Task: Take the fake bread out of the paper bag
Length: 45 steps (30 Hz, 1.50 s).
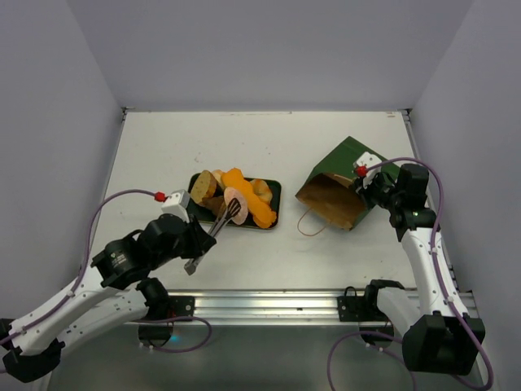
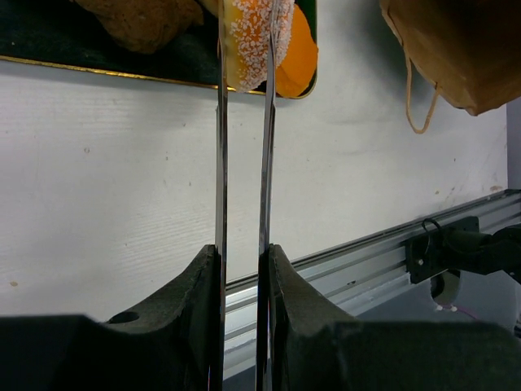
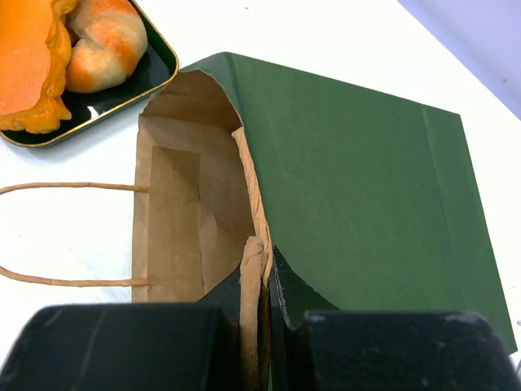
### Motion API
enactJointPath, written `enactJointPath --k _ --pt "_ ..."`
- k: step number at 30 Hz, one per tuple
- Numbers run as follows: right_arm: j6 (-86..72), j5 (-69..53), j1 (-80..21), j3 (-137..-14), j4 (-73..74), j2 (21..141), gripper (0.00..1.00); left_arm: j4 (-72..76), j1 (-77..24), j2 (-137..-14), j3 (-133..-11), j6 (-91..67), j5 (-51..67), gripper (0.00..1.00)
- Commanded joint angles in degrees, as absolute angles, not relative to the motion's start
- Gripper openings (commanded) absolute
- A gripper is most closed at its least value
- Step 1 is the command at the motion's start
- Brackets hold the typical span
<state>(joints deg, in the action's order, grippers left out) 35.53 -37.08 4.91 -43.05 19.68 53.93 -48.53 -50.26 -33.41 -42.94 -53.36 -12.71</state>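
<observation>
so the left tool was clamped on the metal tongs pinching a fake bread roll over the tray mid-bench, the right tool nipped the rim of the tipped paper bag on the right, and the bread looked light, stiff and slippery, so grab across the middle.

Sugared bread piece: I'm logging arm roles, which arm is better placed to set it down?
Left. Its jaws clamp the tongs pinching that bread piece over the tray; the right jaws hold the paper bag's rim.
</observation>
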Motion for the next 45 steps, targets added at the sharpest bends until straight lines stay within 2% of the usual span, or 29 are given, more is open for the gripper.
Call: enactJointPath --k 1,34,45 --pt "35.2 -38.6 5.2 -43.0 18.0 52.8 0.0 -44.9 -50.0 -33.9 -42.4 -52.8 -14.5 0.0" --pt "35.6 -38.8 5.2 -42.9 18.1 52.9 0.0 -38.1 -48.3 -37.4 -37.7 -52.7 -14.5 0.0" --pt "35.7 -39.0 5.2 -42.9 18.1 53.1 0.0 -39.1 -48.2 -35.9 -36.6 -53.6 -14.6 0.15"
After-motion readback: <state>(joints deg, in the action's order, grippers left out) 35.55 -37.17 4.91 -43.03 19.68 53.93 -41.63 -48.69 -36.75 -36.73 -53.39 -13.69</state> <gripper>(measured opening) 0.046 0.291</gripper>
